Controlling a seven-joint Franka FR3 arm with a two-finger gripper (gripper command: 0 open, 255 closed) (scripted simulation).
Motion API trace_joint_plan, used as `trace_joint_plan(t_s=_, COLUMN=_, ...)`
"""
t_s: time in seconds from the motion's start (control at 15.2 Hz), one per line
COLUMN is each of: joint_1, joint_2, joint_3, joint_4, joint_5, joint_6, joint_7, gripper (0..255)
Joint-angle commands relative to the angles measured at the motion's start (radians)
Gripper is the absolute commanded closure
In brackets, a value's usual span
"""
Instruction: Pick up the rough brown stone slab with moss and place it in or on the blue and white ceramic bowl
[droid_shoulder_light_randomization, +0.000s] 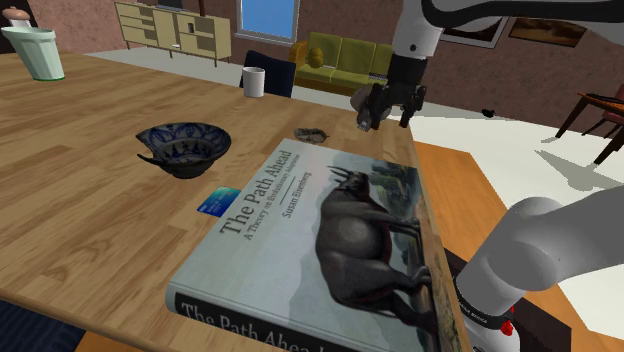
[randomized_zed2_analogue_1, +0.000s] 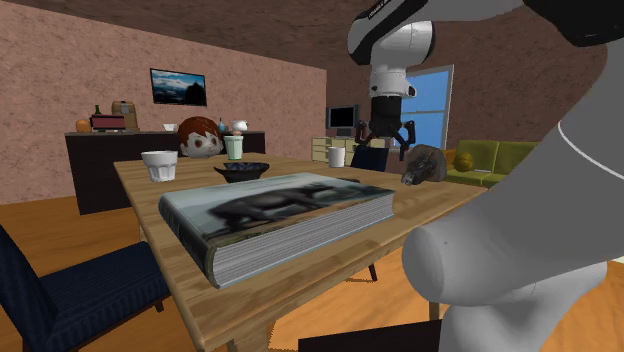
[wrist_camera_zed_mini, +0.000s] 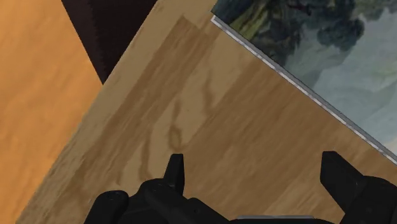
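The rough brown stone slab (droid_shoulder_light_randomization: 312, 133) lies on the wooden table just beyond the big book's far edge; in the second exterior view the stone slab (randomized_zed2_analogue_1: 425, 165) sits near the table's right side. The blue and white bowl (droid_shoulder_light_randomization: 185, 148) stands on the table toward the shoulder view's left, and the bowl (randomized_zed2_analogue_1: 241, 171) shows behind the book. My gripper (droid_shoulder_light_randomization: 387, 118) hangs above the table's edge, to the right of the slab and apart from it. In the wrist view the gripper (wrist_camera_zed_mini: 254, 172) is open, with bare wood between its fingers (wrist_camera_zed_mini: 175, 170).
A large book (droid_shoulder_light_randomization: 320, 235) with a dark animal on its cover covers the near table. A blue card (droid_shoulder_light_randomization: 218, 202) lies between book and bowl. A white mug (droid_shoulder_light_randomization: 254, 81) and a pale green cup (droid_shoulder_light_randomization: 35, 52) stand further back. A dark chair (droid_shoulder_light_randomization: 272, 70) stands behind the table.
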Motion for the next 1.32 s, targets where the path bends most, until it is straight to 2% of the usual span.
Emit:
trace_joint_plan(t_s=0.0, joint_1=-0.021, joint_2=0.037, joint_3=0.026, joint_4=0.005, joint_5=0.042, joint_6=0.059, joint_7=0.124, gripper=0)
trace_joint_plan(t_s=0.4, joint_1=-0.087, joint_2=0.193, joint_3=0.085, joint_4=0.065, joint_5=0.12, joint_6=0.245, joint_7=0.447, gripper=0)
trace_joint_plan(t_s=0.86, joint_1=-0.161, joint_2=0.375, joint_3=0.122, joint_4=0.163, joint_5=0.15, joint_6=0.444, joint_7=0.801, gripper=0)
trace_joint_plan(t_s=1.25, joint_1=-0.156, joint_2=0.405, joint_3=0.131, joint_4=0.115, joint_5=0.151, joint_6=0.523, joint_7=0.802, gripper=0)
